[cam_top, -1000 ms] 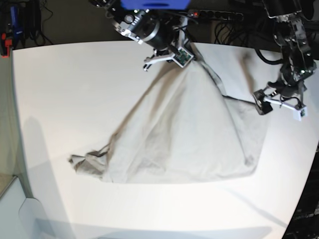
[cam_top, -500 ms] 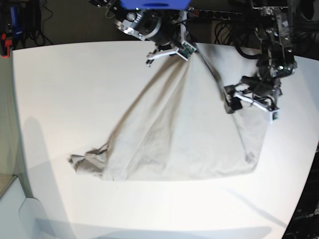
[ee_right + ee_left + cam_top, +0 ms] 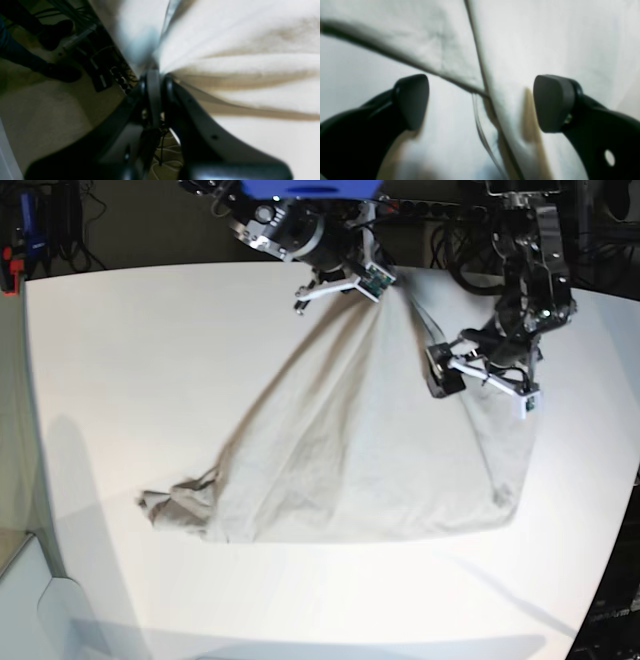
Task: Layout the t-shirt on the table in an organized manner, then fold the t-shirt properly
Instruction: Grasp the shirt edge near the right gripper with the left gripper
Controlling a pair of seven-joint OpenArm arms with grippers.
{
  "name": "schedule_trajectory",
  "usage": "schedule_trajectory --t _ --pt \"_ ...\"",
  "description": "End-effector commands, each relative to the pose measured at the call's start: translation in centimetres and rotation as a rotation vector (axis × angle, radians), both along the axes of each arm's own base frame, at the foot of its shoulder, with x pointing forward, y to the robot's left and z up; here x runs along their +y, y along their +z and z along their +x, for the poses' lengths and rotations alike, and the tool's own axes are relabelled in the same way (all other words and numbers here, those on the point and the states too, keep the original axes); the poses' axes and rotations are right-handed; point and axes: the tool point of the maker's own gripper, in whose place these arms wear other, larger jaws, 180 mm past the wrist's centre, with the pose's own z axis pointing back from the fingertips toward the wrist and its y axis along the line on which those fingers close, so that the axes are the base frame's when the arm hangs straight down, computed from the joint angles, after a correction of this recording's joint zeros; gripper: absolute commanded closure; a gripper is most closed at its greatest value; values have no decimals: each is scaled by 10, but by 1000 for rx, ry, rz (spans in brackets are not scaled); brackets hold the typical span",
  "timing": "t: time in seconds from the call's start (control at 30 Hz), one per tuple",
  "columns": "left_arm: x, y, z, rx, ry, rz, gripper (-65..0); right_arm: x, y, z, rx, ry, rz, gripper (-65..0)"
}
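the left claw (image 3: 480, 375), at the right of the base view, has swung inward from the right edge of the frame over the last second and now hangs above the upper right side of the t-shirt (image 3: 370, 450). its jaws stand wide with nothing between them; in the left wrist view the two dark pads (image 3: 412, 100) straddle a taut hem line of the cloth without touching it.

the right claw (image 3: 375, 280), at the top centre of the base view, has crept slightly up and toward the far edge, and stays pinched tight on one corner of the shirt. the right wrist view shows folds radiating from its closed tips (image 3: 155, 75).

the shirt lies on the table (image 3: 130, 360) as a rough triangle: its peak lifted at the top centre, a wide flat body in the middle of the frame, and a bunched clump at the lower left. that clump has not shifted.

so the layout step looks only partly done. the left claw seems lined up to take the stretched edge, which would give a second hold for spreading the cloth flat. folding has not begun.
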Motion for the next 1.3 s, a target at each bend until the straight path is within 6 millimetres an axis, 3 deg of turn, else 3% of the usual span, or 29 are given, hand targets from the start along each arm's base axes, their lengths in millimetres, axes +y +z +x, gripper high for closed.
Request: schedule_trajectory --t 0.0,0.17,0.47,0.63,0.87,1.13,1.27 --pt "3 10 9 -40 2 6 -650 10 11 -4 -13 21 46 0" --pt "9 12 13 -45 7 19 -650 10 13 2 -27 20 44 0" --pt "82 30 13 -85 174 88 -650 -2 10 17 -36 -26 28 0" --pt "112 43 29 -112 200 132 -650 -7 10 23 -41 -47 22 0" --pt "118 28 43 -76 228 97 -650 -7 10 22 -40 -45 23 0" --pt "118 -8 34 22 256 46 -650 -7 12 30 -58 -46 22 0" --pt "112 -15 39 34 264 15 -650 -7 13 31 -61 -46 22 0"
